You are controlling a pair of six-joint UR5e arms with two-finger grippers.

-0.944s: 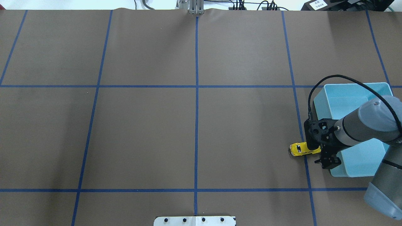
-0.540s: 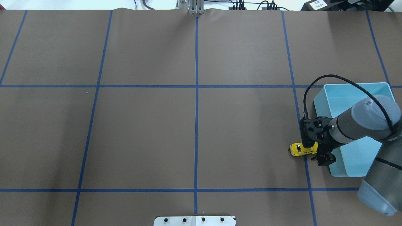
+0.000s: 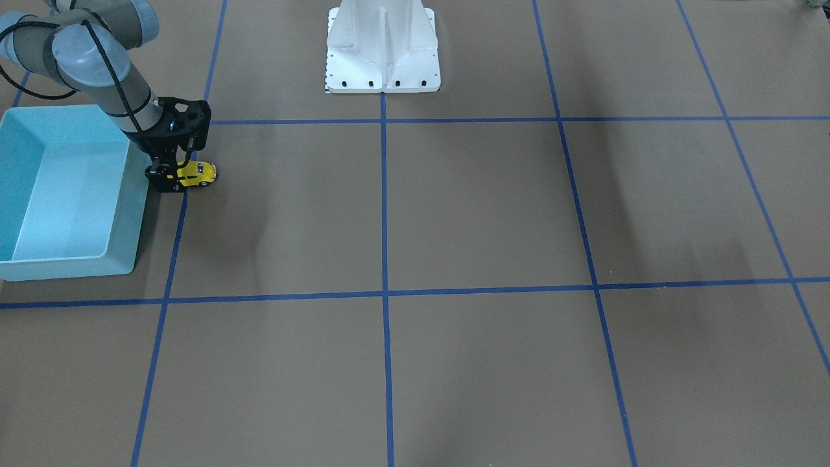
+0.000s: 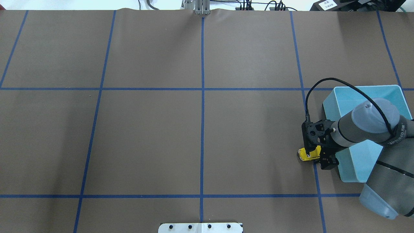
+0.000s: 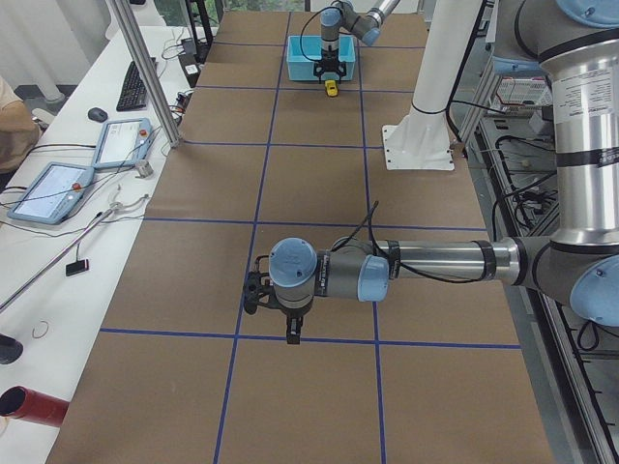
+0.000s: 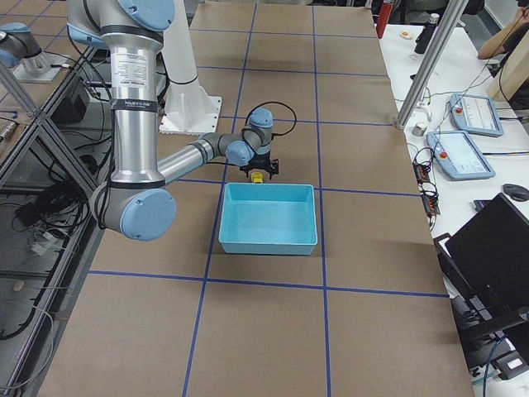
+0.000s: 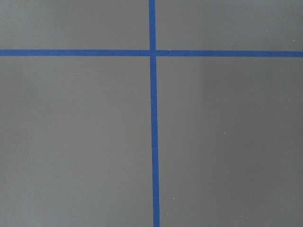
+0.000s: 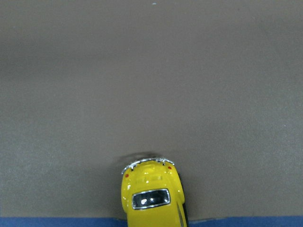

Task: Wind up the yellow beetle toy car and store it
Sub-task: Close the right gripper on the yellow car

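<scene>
The yellow beetle toy car [image 4: 307, 154] stands on the brown table just left of the light blue bin [image 4: 368, 86]. It also shows in the front view [image 3: 200, 173] and at the bottom of the right wrist view [image 8: 151, 198]. My right gripper [image 4: 322, 154] hangs low over the car's bin-side end, with its fingers on either side of the body and apart. No grip on the car shows. My left gripper [image 5: 292, 331] shows only in the exterior left view, high over the table and far from the car. I cannot tell whether it is open or shut.
The bin [image 3: 71, 266] holds nothing that I can see and sits at the table's right end. Blue tape lines [image 4: 202, 97] cross the table. The white robot base [image 3: 382, 58] stands at the near edge's middle. The left wrist view shows only table and tape [image 7: 152, 118].
My right arm has moved left, so the gripper now covers more of the car. The car has not moved.
</scene>
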